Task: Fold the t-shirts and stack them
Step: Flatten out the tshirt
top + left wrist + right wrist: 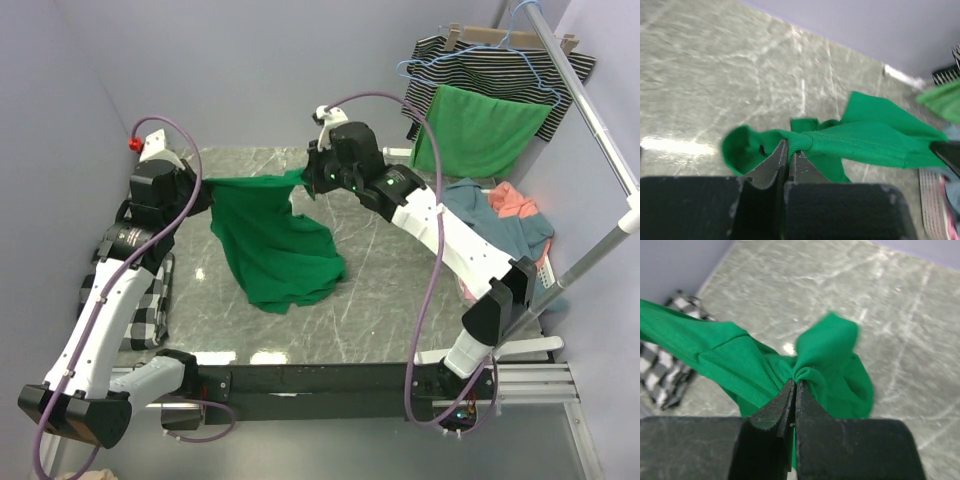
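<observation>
Holding the green t-shirt (pixel 278 250) stretched between both arms, you are pinching one end of its top edge in the left gripper (pixel 788 150) and the other in the right gripper (pixel 794 383), each clamped tight on cloth. The taut edge is running left to right above the table (pixel 400 300), with the body draping onto it on the near side. The blue and coral t-shirts (pixel 505 215) are lying heaped at the right edge.

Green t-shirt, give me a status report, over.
Left tool and right tool both shut on green t-shirt. Shirt stretched between them, lower part draping onto table. Blue-and-coral pile lies apart, at right.
</observation>
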Tool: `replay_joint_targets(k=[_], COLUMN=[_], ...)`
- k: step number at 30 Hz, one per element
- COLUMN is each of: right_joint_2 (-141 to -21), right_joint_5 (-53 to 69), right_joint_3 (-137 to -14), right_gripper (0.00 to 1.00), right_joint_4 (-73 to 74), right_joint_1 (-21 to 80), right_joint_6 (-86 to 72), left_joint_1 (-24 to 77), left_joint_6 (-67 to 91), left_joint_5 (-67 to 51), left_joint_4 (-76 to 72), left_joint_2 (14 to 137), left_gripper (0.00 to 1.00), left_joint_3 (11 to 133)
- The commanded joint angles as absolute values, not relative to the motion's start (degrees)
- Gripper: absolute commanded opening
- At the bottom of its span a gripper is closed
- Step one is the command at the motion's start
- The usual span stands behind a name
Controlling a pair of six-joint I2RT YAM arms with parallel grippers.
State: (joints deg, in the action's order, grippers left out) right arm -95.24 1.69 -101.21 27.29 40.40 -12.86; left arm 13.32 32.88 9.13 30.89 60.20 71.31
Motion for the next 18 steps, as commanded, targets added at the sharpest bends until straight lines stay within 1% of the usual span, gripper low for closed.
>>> replay_joint_targets(k=[1,5,9,13,15,18], right_joint_2=[-86.59,-76.94,-68.13,-59.7,-58.28,-59.67], right_joint_5=[-10.17,-18.36,-23.72,-26.28,-26.02,-23.74], right_joint_3=[-97.66,-91.07,-85.01,-82.8,-83.14,-86.64], right_gripper=[0.0,0.0,0.0,0.0,0.0,0.0], right_joint_4=[25.84,25.23,25.75,27.33,27.07,27.51], right_joint_1=[39.2,38.76,38.41,38.5,38.41,38.41], right_joint_6=[-9.94,-9.23,-9.32,-10.28,-10.28,-9.76], left_joint_1=[12.13,12.74,18.18,26.26,28.2,29.53], left_joint_6=[30.06,30.85,31.03,30.85,31.29,30.77], left_joint_5=[4.15,-14.45,-21.6,-25.48,-25.32,-22.6], left_joint_4=[27.17,21.9,17.67,14.78,14.07,15.02], left_joint_2=[59.85,63.8,67.67,71.53,73.03,73.48], left_gripper=[0.01,0.01,0.01,0.01,0.01,0.01], left_joint_3=[71.1,71.37,73.64,76.72,78.74,81.73])
